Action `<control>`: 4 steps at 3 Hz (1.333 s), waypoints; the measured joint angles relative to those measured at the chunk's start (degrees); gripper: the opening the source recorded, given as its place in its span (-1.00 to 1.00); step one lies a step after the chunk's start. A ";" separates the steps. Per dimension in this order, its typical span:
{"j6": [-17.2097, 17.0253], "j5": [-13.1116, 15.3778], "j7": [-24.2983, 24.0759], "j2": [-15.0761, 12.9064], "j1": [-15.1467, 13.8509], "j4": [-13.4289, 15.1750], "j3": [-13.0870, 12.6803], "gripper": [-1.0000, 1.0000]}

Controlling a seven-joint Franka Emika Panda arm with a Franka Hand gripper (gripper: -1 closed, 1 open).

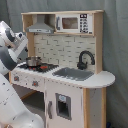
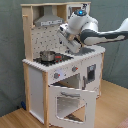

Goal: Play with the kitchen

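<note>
Grey backdrop, kitchen (image 2: 60,75) oven door swung open, tool (image 2: 75,47) above its counter, grip state unclear.

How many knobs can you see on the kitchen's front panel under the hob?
2: in the second exterior view, one knob sits near the panel's left end and another to its right, above the open oven door. None seem hidden.

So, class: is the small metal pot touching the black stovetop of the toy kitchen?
Touching. In both exterior views the pot sits upright with its base resting directly on the stovetop; no gap shows beneath it.
</note>
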State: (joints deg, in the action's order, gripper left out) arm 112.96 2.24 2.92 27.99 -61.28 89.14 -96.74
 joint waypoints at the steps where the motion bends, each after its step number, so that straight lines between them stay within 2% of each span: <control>1: -0.04 -3.01 2.31 -0.52 -4.39 -1.71 -2.91 1.00; 2: -0.12 -5.38 4.02 -0.52 -8.89 -3.76 -6.62 1.00; 4: -0.62 -8.19 5.93 -0.50 -17.13 -7.30 -14.25 1.00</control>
State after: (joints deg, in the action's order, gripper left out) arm 112.34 -5.95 8.85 27.49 -78.41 81.84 -110.99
